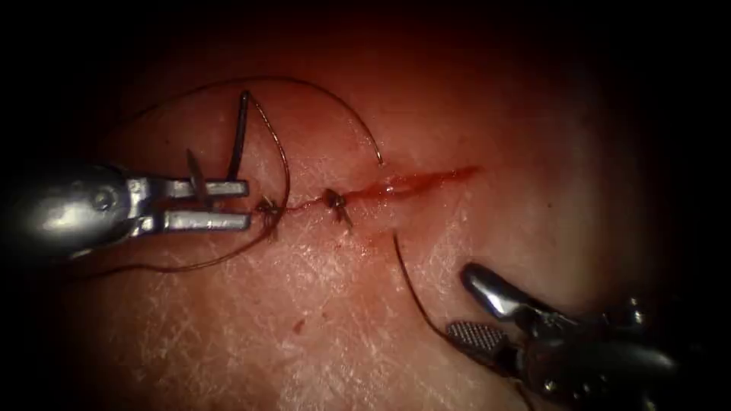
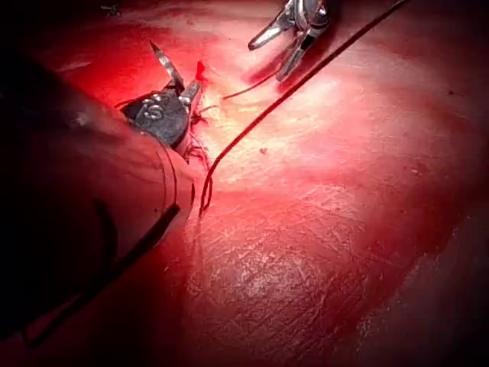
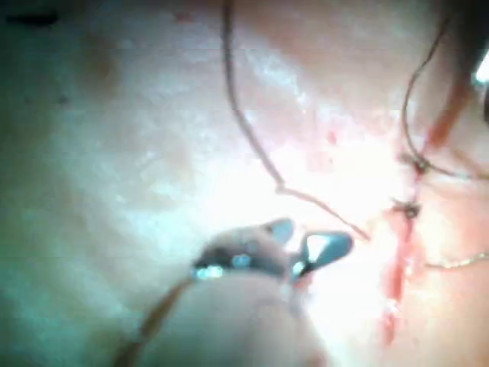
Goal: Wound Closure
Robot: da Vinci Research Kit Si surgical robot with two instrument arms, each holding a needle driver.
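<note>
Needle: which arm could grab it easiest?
Probably the left: the needle lies against the left tool's open jaws, seemingly not in the tissue. The right tool, open and empty, sits farther off beside the thread.

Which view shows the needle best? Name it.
Endoscope view: the needle rises from the left tool, whose open jaws straddle it, left of the cut. In the left wrist view, its tip shows. Right wrist view: cannot tell.

The tissue (image 1: 365,320) carries dark thread (image 1: 285,164) looping across it, red fluid (image 1: 422,181) along the cut — apparently two knots.
</note>
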